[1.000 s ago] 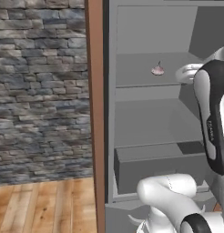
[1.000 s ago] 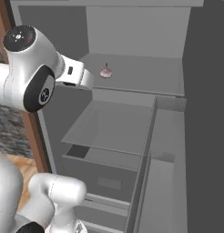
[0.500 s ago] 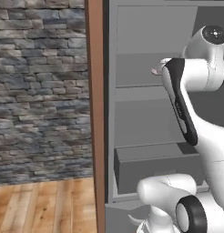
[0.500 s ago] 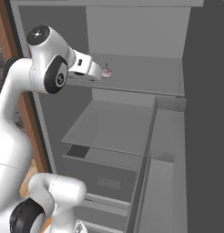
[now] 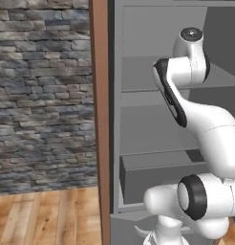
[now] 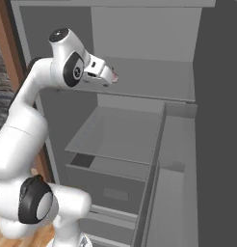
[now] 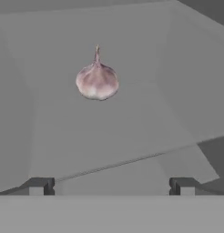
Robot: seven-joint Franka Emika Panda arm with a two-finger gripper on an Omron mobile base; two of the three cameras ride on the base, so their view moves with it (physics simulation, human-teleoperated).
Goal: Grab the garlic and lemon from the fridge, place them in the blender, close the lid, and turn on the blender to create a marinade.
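Pretty early days here. The gripper (image 7: 111, 185) is spread wide and empty inside the open fridge (image 6: 139, 87), lined up on the garlic (image 7: 97, 80) sitting upright on the upper shelf (image 7: 109, 136) ahead. Nothing grabbed yet; lemon, blender, lid all still to do.

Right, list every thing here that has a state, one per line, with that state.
fridge: open, its grey shelves exposed.
garlic: upright on an upper shelf, pointed tip up, not gripped.
gripper: open, holding nothing, short of the garlic and aimed at it.
drawer: closed, low in the fridge.
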